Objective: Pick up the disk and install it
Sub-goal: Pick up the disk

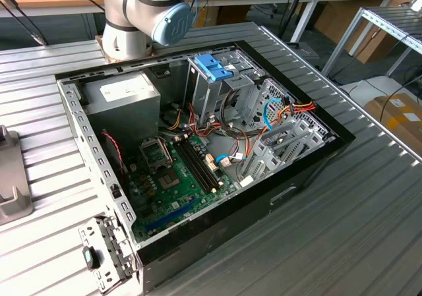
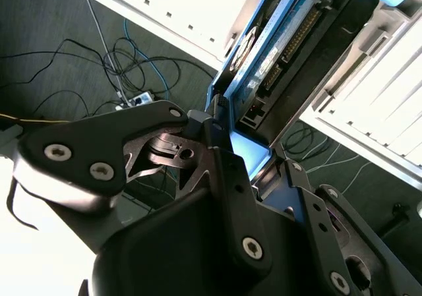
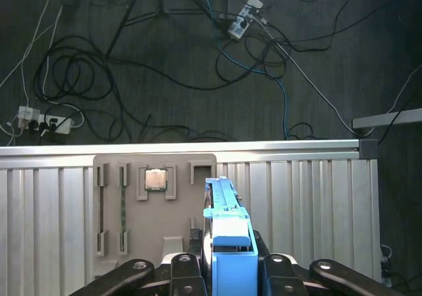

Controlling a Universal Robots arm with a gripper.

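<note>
In both wrist views my gripper [image 3: 231,266] is shut on the disk [image 3: 227,223], a flat drive in a light-blue plastic carrier seen edge-on between the black fingers [image 3: 181,269]. The second wrist view shows the disk's [image 2: 283,42] dark body and connector row framed in blue, reaching away from the gripper [image 2: 247,148]. The disk hangs over a ribbed metal table [image 3: 310,197], beside a grey slotted holder plate [image 3: 178,171]. I cannot tell whether its far end still touches the holder. In the exterior view the open computer case [image 1: 310,171] lies on the table, with the arm's base [image 1: 132,19] behind it.
The grey holder carries a square chip [image 3: 155,178] and a thin memory stick [image 3: 122,204]. Inside the case stand a tall metal drive cage topped by a blue-handled carrier [image 1: 214,66], a power supply [image 1: 122,95] and loose wires [image 1: 290,111]. Cables [image 3: 79,72] lie on the floor beyond the table edge.
</note>
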